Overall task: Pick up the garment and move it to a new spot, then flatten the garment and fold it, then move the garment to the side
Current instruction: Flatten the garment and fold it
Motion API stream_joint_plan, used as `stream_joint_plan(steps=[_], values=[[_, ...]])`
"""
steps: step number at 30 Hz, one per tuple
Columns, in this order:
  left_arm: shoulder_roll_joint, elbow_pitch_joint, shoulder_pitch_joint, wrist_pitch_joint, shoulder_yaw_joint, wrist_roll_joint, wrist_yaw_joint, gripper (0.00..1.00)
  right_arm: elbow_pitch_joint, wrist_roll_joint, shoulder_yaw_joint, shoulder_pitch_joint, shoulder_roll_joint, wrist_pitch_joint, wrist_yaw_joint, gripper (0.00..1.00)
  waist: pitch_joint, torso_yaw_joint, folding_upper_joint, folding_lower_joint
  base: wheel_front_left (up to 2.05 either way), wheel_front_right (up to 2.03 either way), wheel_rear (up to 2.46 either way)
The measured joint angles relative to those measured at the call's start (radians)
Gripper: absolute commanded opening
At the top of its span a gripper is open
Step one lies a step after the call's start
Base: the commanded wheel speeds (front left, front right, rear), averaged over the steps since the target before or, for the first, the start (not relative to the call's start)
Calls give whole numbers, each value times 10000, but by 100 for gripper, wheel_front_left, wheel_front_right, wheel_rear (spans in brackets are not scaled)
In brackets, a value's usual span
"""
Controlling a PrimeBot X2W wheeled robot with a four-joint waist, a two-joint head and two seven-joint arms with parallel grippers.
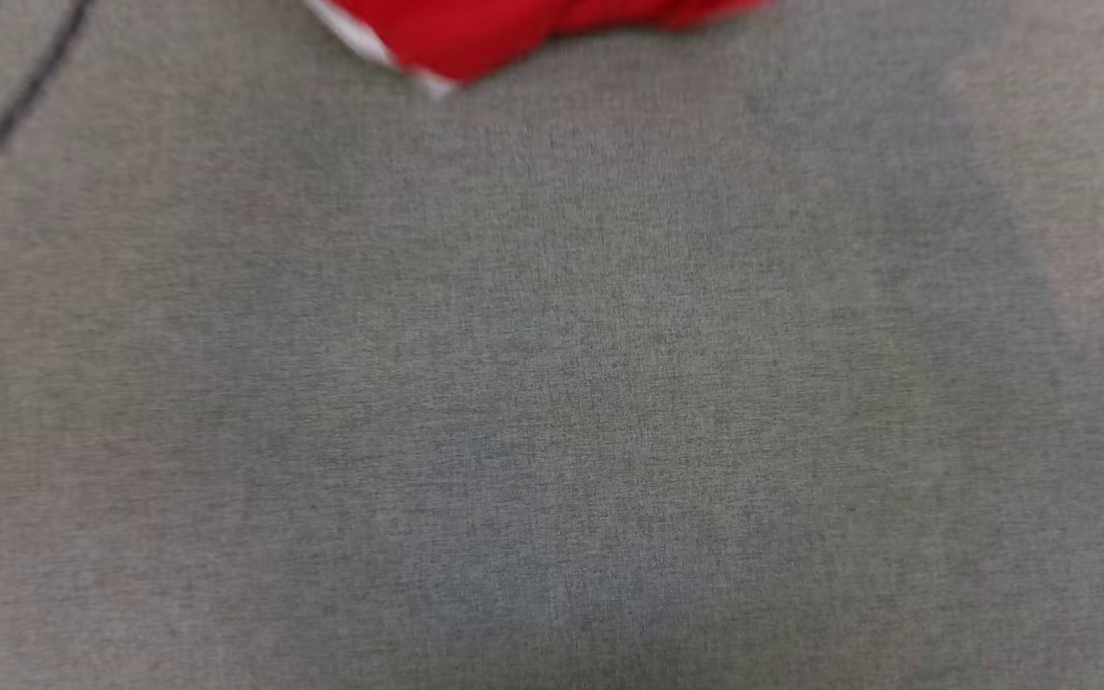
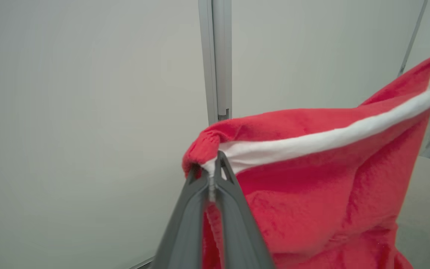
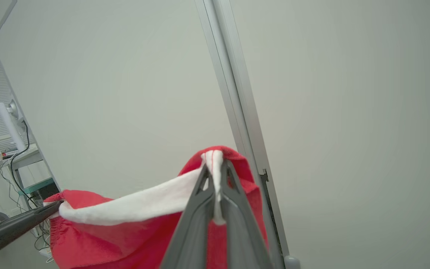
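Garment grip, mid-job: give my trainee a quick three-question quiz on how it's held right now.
1. True or false: the left claw is shut on the red garment.
2. What does the right claw pinch? A) the white band B) a button C) nothing
3. Fill in: in the head view, most of the visible garment lies along the ___ edge, beyond the grey surface.
Key: 1 true; 2 A; 3 top.

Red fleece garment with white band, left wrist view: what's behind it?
A pale wall and a grey metal post; the post's lower part is hidden by the red fleece garment.
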Motion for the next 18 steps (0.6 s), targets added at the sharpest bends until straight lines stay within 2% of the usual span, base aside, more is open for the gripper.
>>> stream_joint_plan(steps=[9,14,18], values=[[226,1749,-2832,-303,-1189,-955,-2,0,993,546,663,-2991,-362,-240,0,0,766,-217,0,0,0,0,0],[238,2541,-3556,-786,-1482,-1298,-2,0,1440,732,1160,-3688,-508,-309,10,0,787,-292,0,0,0,0,0],[201,2719,-3347,-1058,-1937,-1971,-2,0,1712,830,1904,-3545,-627,-234,10,0,673,-262,0,1,0,0,0]])
